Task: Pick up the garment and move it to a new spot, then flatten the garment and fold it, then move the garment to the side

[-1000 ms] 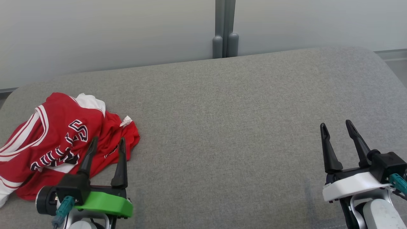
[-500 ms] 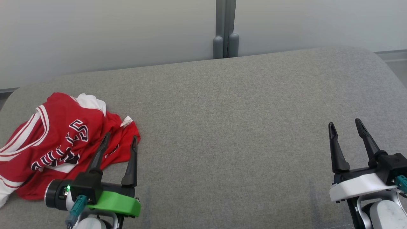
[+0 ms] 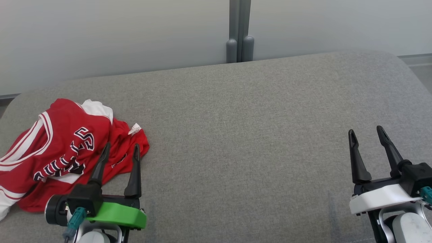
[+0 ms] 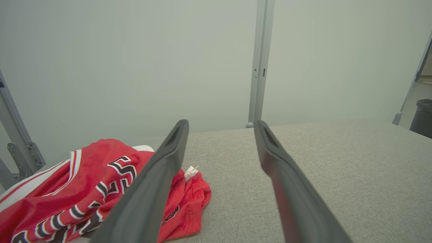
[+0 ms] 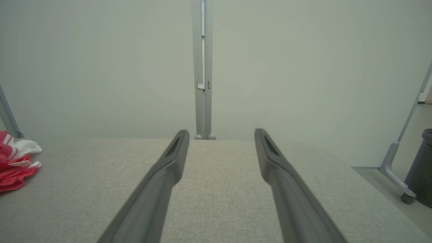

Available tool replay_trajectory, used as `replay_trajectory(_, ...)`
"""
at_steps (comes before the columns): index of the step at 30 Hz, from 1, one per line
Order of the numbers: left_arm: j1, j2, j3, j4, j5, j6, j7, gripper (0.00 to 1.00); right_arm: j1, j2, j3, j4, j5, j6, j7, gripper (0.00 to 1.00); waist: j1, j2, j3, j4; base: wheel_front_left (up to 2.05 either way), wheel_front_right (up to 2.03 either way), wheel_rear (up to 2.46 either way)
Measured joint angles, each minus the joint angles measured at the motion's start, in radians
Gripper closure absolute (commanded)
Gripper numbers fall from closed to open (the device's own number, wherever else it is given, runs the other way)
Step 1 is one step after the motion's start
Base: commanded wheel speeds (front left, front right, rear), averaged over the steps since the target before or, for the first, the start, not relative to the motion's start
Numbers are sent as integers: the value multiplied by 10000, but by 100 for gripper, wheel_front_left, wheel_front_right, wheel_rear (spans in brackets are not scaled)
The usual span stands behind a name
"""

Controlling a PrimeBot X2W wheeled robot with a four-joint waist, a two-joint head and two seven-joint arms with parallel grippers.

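Grey padded surface [image 3: 236, 135], bearing one crumpled red jersey [image 3: 60, 148] at its left end; left gripper [image 3: 122, 145], spread and empty, has edged back beside its near edge, right gripper [image 3: 365, 130] spread, idle far right; pickup judged not begun.

Light: I read bright, even, diffuse | Shadows: faint, soft smudge on table [image 3: 236, 135] beside right end effector [image 3: 365, 130] | Focus: head view sharp; wrist views soften near fingers [image 4: 152, 189], edges bowed
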Motion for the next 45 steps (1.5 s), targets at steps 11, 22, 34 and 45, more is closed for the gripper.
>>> replay_trajectory(11,1,-46,159,199,-4,0,0,0,7,-13,90,2,111,0,0,0,0,0,18,-1,0,0,0)
replay_trajectory(22,0,-58,199,282,-21,0,0,0,11,-90,150,23,201,0,0,0,0,0,1,31,0,0,0)
replay_trajectory(34,0,-63,226,314,-96,0,0,0,27,-96,144,19,255,0,0,0,0,0,8,74,0,0,0)
replay_trajectory(45,0,-65,224,330,-151,0,0,0,31,-105,174,77,286,-2,2,0,0,0,2,88,0,0,0)
